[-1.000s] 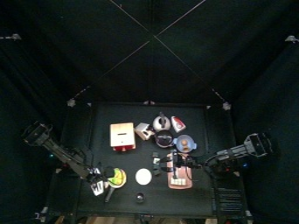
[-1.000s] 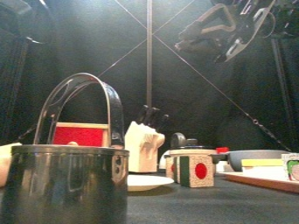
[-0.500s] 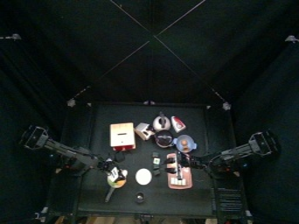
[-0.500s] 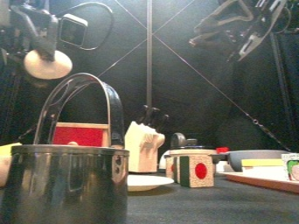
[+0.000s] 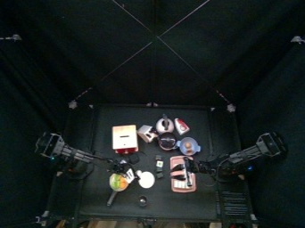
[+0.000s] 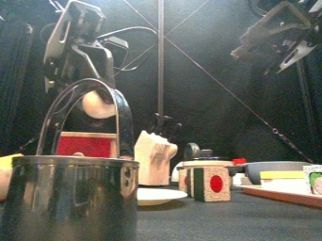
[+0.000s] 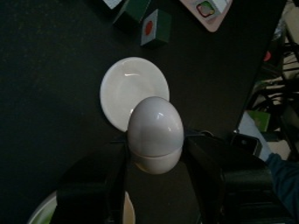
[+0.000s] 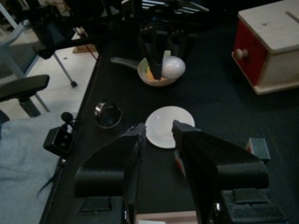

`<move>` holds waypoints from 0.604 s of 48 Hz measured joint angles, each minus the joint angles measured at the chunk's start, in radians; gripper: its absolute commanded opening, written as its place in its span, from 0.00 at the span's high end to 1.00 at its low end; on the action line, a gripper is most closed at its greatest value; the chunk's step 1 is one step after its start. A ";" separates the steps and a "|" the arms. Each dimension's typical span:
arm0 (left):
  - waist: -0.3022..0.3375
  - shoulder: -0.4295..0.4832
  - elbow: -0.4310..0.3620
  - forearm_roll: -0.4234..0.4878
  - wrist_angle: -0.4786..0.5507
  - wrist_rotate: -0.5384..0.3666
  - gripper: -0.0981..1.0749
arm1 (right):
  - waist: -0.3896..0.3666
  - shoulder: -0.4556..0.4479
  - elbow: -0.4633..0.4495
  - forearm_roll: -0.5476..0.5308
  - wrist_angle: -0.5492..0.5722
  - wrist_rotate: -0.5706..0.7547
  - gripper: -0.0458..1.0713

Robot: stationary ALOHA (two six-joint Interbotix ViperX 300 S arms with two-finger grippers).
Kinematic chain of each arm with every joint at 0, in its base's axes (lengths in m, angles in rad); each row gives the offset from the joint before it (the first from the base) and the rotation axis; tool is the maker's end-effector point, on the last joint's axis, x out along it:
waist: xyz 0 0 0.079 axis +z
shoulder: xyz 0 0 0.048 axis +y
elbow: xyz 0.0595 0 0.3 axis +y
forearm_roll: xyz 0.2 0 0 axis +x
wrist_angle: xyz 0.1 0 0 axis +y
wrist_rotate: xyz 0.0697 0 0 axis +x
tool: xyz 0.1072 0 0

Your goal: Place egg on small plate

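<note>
Left gripper (image 7: 155, 171) grasps egg (image 7: 155, 133), up in air, near small plate (image 7: 133, 89). Pickup done; lowering, letting go left. Right gripper (image 8: 159, 140) empty, jaws apart.

The lower part of the egg (image 7: 155, 133) is visible between the jaws of the left gripper (image 7: 156, 166). In the front view the small plate (image 6: 156, 196) is partly covered by the metal pot (image 6: 70, 193) (itself cut off at the bottom edge), and the right gripper (image 6: 283, 28) is cut off at the top corner.
</note>
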 measured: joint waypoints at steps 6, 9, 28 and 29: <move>0.002 0.075 -0.040 0.000 -0.003 0.000 0.29 | 0.000 -0.002 0.011 0.006 0.018 0.000 0.32; 0.002 0.097 -0.048 0.002 -0.003 0.000 0.29 | 0.000 -0.002 0.012 0.009 0.023 0.002 0.32; 0.003 0.195 -0.081 0.002 -0.023 0.002 0.28 | -0.020 0.002 0.015 0.037 0.052 0.000 0.32; 0.005 0.198 -0.083 0.002 -0.025 0.002 0.28 | -0.020 0.003 0.015 0.037 0.052 0.000 0.31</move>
